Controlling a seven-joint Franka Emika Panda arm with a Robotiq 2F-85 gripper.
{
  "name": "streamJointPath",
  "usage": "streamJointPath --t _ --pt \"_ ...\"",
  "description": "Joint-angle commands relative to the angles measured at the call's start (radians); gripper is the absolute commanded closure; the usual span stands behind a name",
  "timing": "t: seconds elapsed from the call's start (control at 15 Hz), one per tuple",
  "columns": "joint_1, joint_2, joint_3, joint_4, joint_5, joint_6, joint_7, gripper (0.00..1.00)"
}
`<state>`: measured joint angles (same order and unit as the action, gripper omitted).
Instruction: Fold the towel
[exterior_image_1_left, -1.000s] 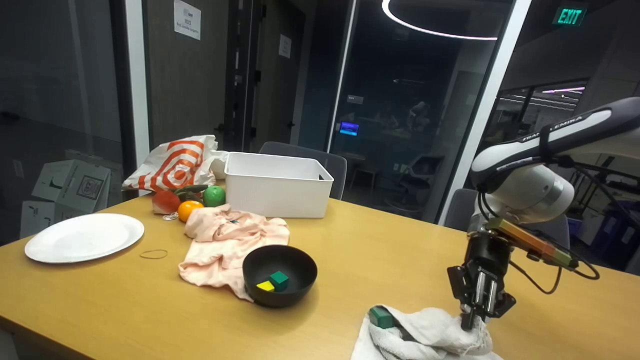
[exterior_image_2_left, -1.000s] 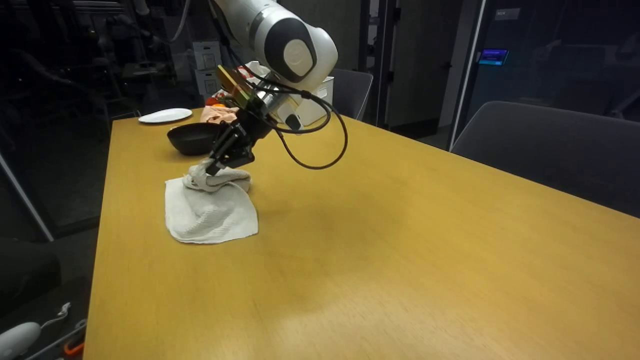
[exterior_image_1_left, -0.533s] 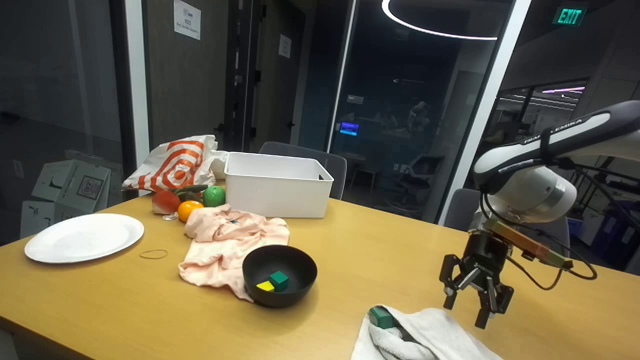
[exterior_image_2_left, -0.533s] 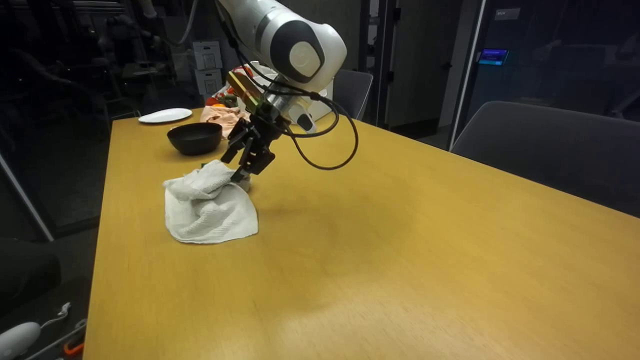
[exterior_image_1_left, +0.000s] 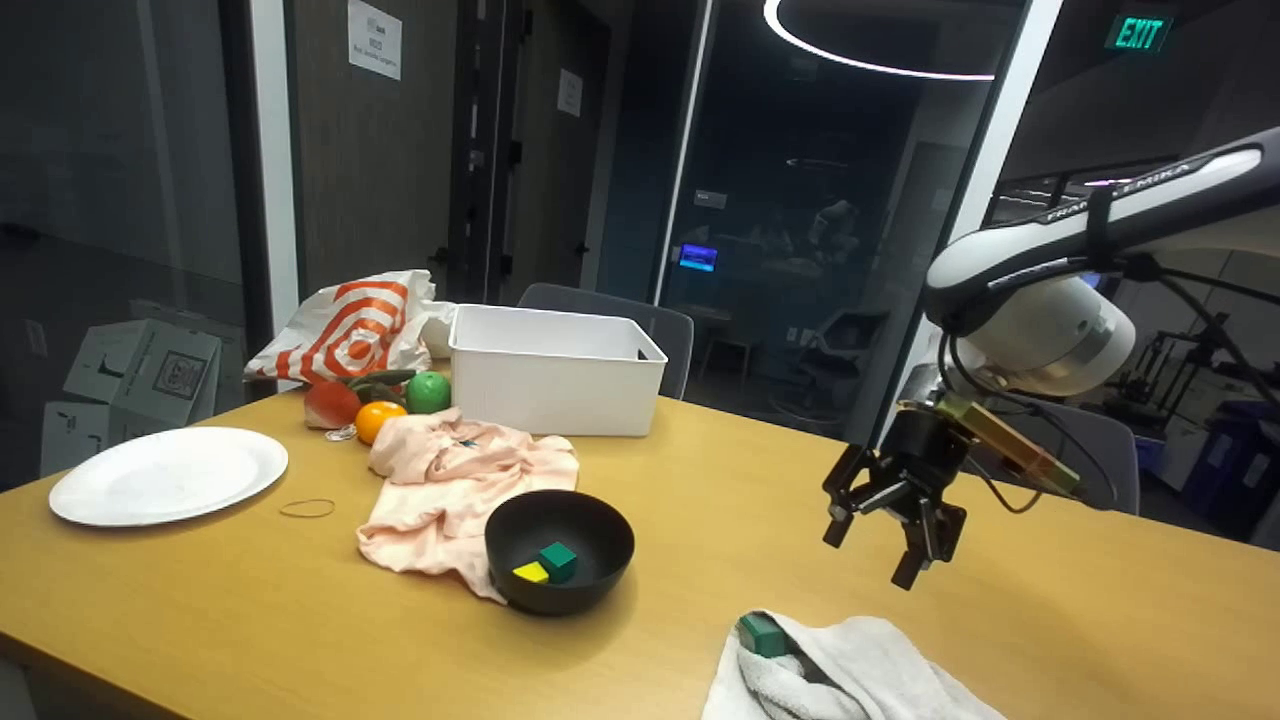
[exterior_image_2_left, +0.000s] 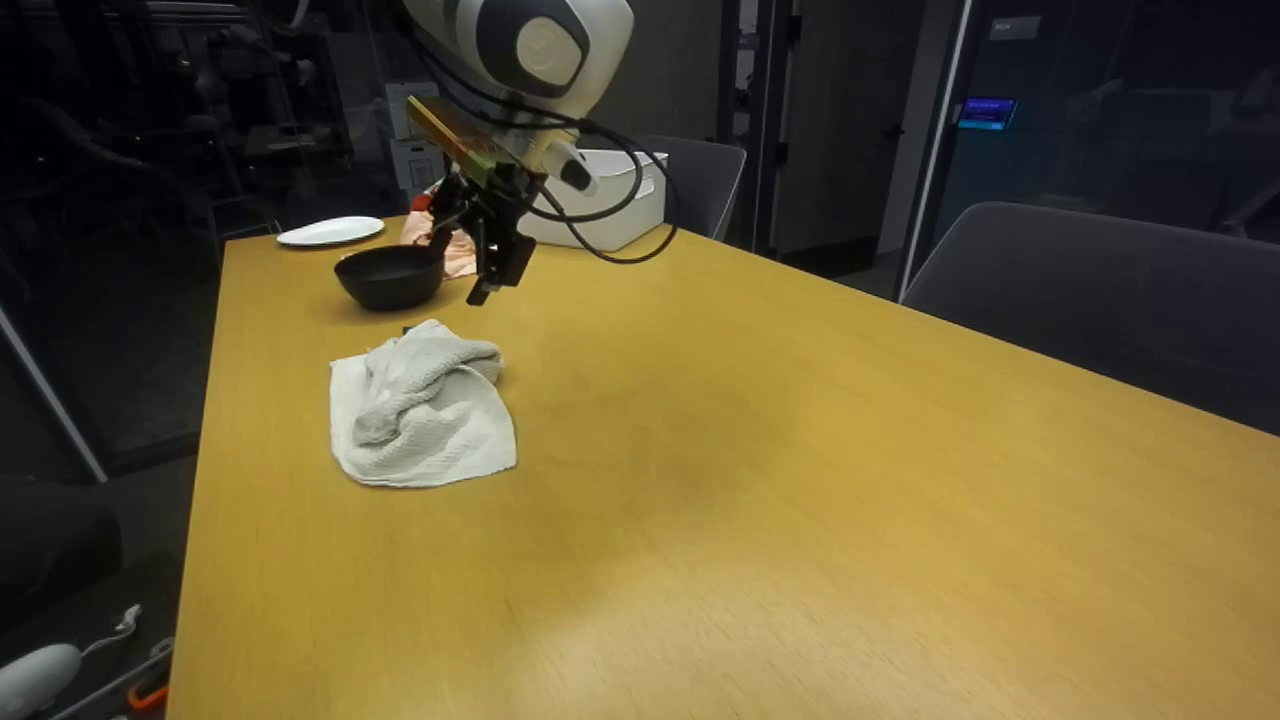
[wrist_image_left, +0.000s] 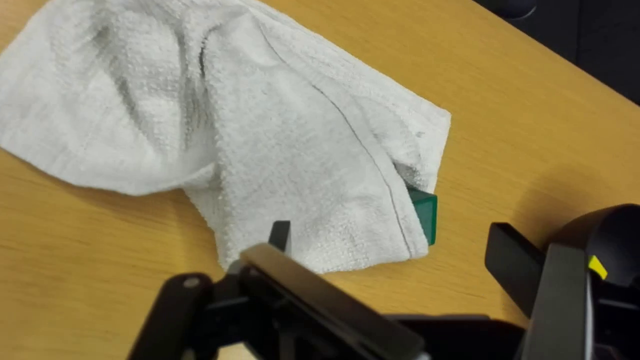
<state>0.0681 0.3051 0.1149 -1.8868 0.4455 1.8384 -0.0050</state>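
Note:
The white towel (exterior_image_1_left: 870, 660) lies crumpled on the table, with one part folded over the rest. In the wrist view the towel (wrist_image_left: 300, 135) shows a hemmed flap on top, and a green block (wrist_image_left: 426, 217) pokes out from under its edge. My gripper (exterior_image_1_left: 871, 552) hangs in the air above the table, apart from the towel. Its two fingers are spread wide in the wrist view, with nothing between them. Seen in an exterior view, the gripper (exterior_image_2_left: 460, 268) is above and beyond the towel (exterior_image_2_left: 430, 440).
A black bowl (exterior_image_1_left: 560, 598) holding a green and a yellow block stands near the towel. Behind it are a pink cloth (exterior_image_1_left: 450, 500), a white bin (exterior_image_1_left: 550, 395), a white plate (exterior_image_1_left: 170, 475), an orange (exterior_image_1_left: 378, 420), a green fruit (exterior_image_1_left: 429, 392) and a plastic bag (exterior_image_1_left: 350, 330).
The gripper has opened and let go of the towel, then risen away from it toward the bowl side. The released part of the towel has dropped onto the rest.

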Motion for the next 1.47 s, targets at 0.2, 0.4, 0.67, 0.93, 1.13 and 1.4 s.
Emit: streamJointPath --t 0.2,0.4,0.67,0.93,1.13,1.4 --pt "0.117 -0.025 0.057 0.000 -0.216 0.084 -0.033 0.00" --pt "0.123 -0.008 0.067 0.004 -0.233 0.093 -0.016 0.00" --pt "0.145 -0.014 0.077 0.010 -0.269 0.112 -0.017 0.00" --pt "0.137 -0.026 0.094 -0.049 -0.163 0.154 -0.006 0.00" --pt "0.156 -0.039 0.112 -0.138 -0.075 0.257 0.026 0.00" --pt "0.180 -0.046 0.134 -0.207 -0.039 0.348 0.086 0.00"
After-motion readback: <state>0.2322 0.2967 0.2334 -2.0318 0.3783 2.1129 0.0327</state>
